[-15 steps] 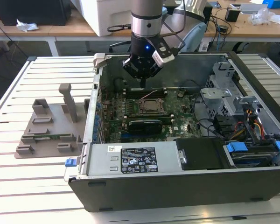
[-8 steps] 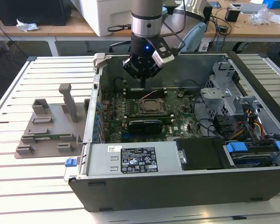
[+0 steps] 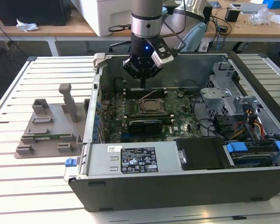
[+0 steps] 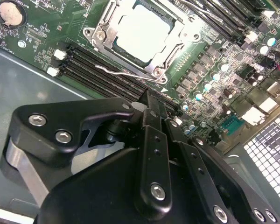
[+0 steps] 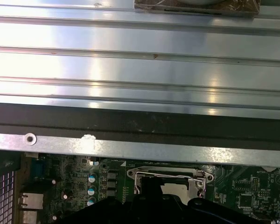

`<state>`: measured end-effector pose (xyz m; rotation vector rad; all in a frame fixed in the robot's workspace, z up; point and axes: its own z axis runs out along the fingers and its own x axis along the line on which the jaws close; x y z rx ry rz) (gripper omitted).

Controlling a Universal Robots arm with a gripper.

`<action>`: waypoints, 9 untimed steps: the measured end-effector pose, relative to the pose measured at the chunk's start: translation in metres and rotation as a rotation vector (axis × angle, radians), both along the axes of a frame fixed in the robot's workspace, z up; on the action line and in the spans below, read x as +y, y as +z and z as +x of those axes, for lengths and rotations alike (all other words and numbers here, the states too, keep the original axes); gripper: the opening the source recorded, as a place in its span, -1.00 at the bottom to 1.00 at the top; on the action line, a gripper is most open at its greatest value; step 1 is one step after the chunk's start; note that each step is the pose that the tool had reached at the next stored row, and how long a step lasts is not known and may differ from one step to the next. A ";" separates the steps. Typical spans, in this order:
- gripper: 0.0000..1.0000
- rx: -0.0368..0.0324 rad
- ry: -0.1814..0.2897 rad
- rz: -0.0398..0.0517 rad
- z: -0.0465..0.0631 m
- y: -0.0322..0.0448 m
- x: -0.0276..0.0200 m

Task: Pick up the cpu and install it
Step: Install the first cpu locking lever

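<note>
Slatted metal table [image 3: 42, 186] under computer case [image 3: 177, 186]

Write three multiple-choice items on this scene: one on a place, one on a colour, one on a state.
1. Where is the cpu?
A) in the socket on the motherboard
B) on the table slats
C) in the drive bay
2. What colour is the plastic tray?
A) blue
B) grey
C) red
3. The computer case is:
A) closed
B) open, board exposed
C) standing upright

Answers: 1 A, the socket frames its silver top in the second wrist view; 2 B, plainly grey in the exterior view; 3 B, the motherboard shows from above.
</note>
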<state>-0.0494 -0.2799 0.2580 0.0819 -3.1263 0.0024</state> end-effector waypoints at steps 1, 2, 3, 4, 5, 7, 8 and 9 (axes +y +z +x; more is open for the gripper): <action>-0.79 0.0000 0.000 0.0000 0.000 -0.0001 0.0000; -0.79 -0.0002 0.000 0.0002 0.000 -0.0004 0.0000; -0.79 -0.0001 -0.002 0.0002 0.000 -0.0008 0.0000; -0.79 -0.0001 -0.003 0.0001 0.000 -0.0012 0.0000; -0.79 -0.0001 -0.006 0.0001 0.000 -0.0017 0.0000; -0.79 0.0000 -0.019 0.0000 0.000 -0.0025 0.0001; -0.79 0.0000 -0.036 0.0000 0.000 -0.0030 0.0001; -0.79 0.0001 -0.049 -0.0001 0.000 -0.0032 0.0001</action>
